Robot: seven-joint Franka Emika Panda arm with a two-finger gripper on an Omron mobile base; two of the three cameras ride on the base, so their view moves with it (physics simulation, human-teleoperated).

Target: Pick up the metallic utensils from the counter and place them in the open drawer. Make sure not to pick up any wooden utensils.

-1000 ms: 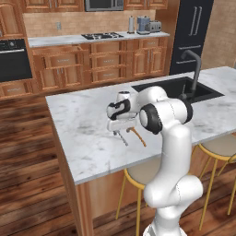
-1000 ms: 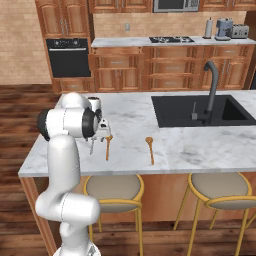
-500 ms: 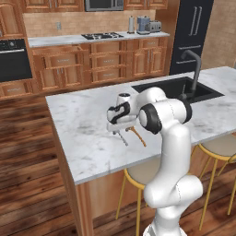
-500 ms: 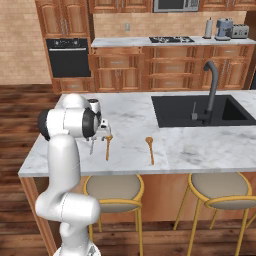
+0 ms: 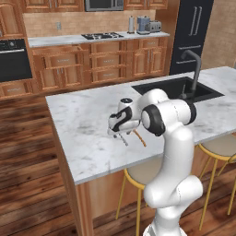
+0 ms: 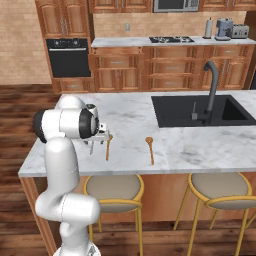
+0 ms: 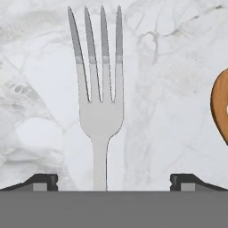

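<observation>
Metallic utensils first: I count one silver fork [image 7: 100, 111] lying flat on the marble counter [image 7: 173, 116], four tines pointing away from my hand, its handle running down between my fingertips [image 7: 44, 181]. In the left base view the fork [image 5: 122, 138] is a thin sliver just under my gripper [image 5: 119, 132]. I cannot make out a knife from these angles.

Wooden spoons: two. One [image 6: 107, 146] lies just beside my gripper [image 6: 96, 141] in the right base view, the other [image 6: 150, 149] sits well apart toward the sink [image 6: 200, 111]. The nearer one's orange-brown bowl [image 7: 220, 107] pokes in at the right edge of the hand view (close, but not touching the fork).

One drawer [image 5: 60, 48] stands open in the far cabinet run, under the stove counter.

Against the frames from a second ago, my hand has moved lower; it is coming down toward the fork, and both spoons lie where they were.

My jaws stand wide apart, straddling the fork handle with bare marble on either side, holding nothing. The fork sits near the counter's front edge; open marble stretches to the left and behind it.
</observation>
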